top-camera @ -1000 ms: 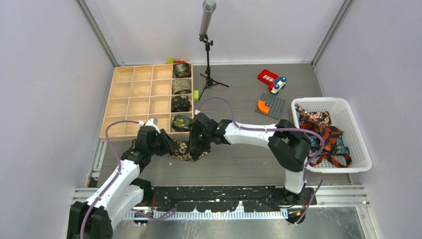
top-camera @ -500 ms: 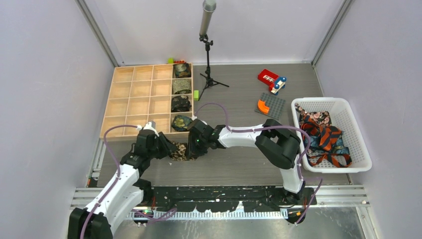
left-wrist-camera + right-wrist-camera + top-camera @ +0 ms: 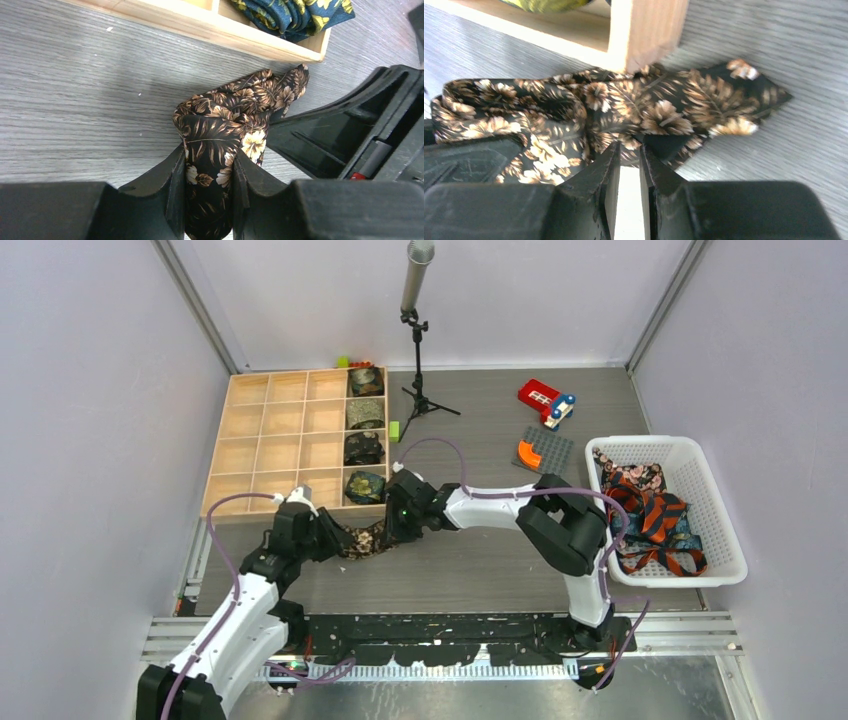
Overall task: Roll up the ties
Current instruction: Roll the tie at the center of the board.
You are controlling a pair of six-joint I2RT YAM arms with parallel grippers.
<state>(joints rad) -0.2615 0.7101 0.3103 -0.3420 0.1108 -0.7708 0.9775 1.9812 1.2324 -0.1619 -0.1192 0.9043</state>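
Left wrist cam: left gripper pinches brown floral tie coil on table by wooden organiser corner, right gripper is part open at its tail, so hold tension, wrap snug w/o snagging corner.

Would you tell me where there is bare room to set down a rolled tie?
The wooden tray's three left columns are bare; its right column holds rolled ties. The table is bare between right arm and near edge. Crowded: the tray's near right corner, where left gripper clamps the brown floral tie and right gripper is part open beside it, and the basket.
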